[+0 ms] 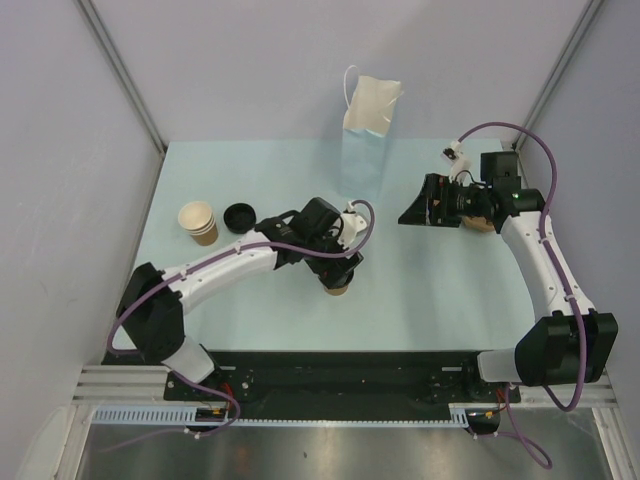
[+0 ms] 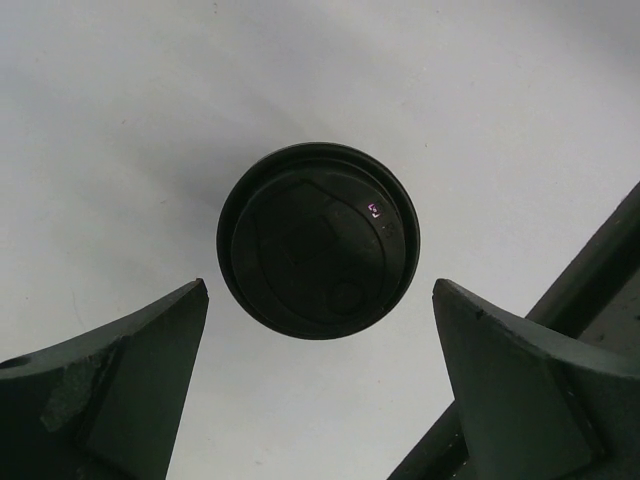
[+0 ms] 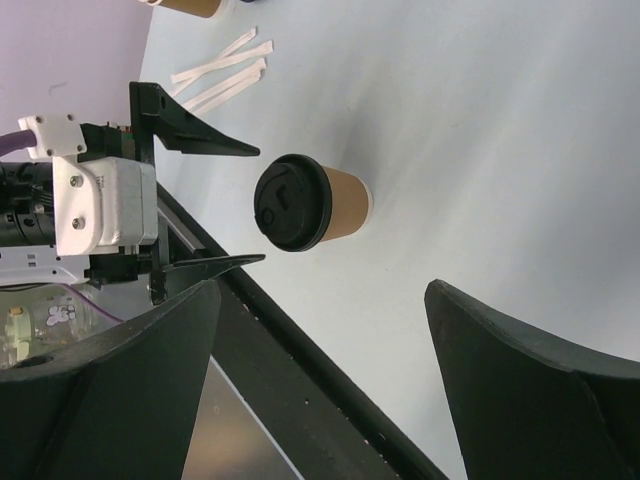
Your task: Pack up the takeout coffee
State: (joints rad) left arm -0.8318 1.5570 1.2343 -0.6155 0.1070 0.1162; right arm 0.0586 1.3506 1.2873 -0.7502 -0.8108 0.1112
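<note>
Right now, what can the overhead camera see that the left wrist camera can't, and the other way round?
Only overhead: the bag standing at the back, a stack of unlidded cups, a loose black lid beside it, and the right arm. Only the left wrist: the moulded black top of the takeout coffee up close, with the left gripper open, fingers clear of it. Both: that coffee, though overhead only a sliver of brown cup shows beneath the gripper.
</note>
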